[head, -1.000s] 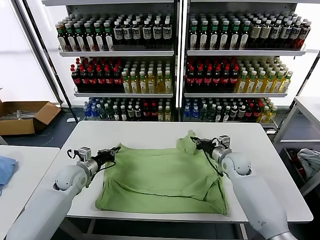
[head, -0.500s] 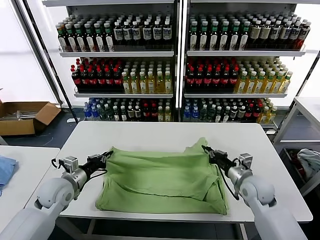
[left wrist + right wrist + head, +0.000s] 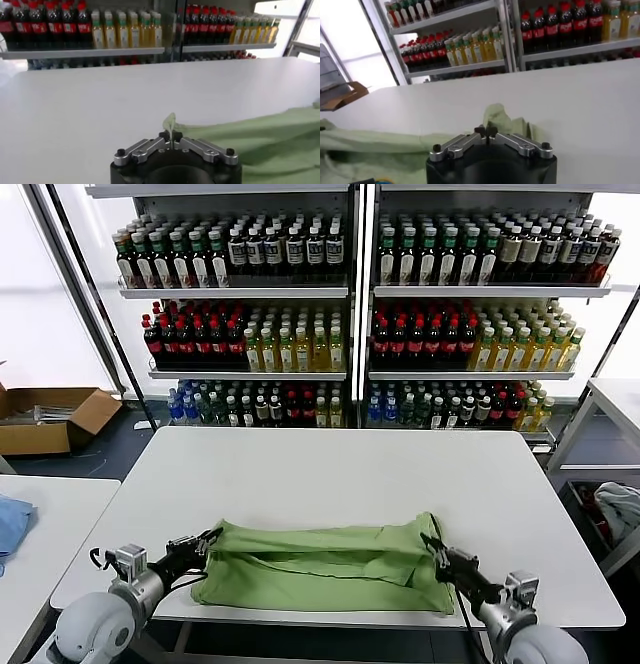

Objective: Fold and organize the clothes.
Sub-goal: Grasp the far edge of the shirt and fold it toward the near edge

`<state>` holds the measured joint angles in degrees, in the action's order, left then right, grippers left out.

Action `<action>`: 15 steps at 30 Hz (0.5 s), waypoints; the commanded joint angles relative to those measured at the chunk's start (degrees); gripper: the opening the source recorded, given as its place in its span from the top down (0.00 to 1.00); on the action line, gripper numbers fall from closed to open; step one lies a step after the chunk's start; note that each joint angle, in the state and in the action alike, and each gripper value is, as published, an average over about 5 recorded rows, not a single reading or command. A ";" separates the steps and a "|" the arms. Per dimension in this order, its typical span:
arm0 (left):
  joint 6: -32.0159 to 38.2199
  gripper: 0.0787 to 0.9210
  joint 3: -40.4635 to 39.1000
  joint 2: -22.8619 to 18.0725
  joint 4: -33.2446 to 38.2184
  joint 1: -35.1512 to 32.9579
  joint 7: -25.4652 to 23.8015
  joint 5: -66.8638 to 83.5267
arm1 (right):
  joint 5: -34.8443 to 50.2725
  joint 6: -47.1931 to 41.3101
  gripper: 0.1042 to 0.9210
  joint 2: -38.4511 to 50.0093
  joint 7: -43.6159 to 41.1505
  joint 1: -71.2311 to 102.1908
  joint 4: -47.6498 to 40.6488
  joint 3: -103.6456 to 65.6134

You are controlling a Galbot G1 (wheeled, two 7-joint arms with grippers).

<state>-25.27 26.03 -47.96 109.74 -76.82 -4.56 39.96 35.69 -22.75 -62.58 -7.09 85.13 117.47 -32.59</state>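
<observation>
left gripper (image 3: 207, 538) clamped on far-left corner of shirt (image 3: 320, 564) | right gripper (image 3: 432, 546) clamped on far-right corner | shirt doubled into a band along near edge of surface (image 3: 320, 464) | likely light, limp, sags between pinches, clings not slides | best held at corners/hem edges, both ends together | bottle shelves (image 3: 340, 304) far behind
</observation>
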 commanded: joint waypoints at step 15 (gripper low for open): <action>-1.62 0.60 8.48 -4.36 8.19 -9.71 10.55 -1.49 | -1.10 15.30 0.58 1.97 -6.49 6.87 -3.88 -14.17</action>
<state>-28.10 32.40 -49.15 114.42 -83.35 -1.05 37.58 34.66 -16.67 -61.02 -9.71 90.43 117.46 -39.64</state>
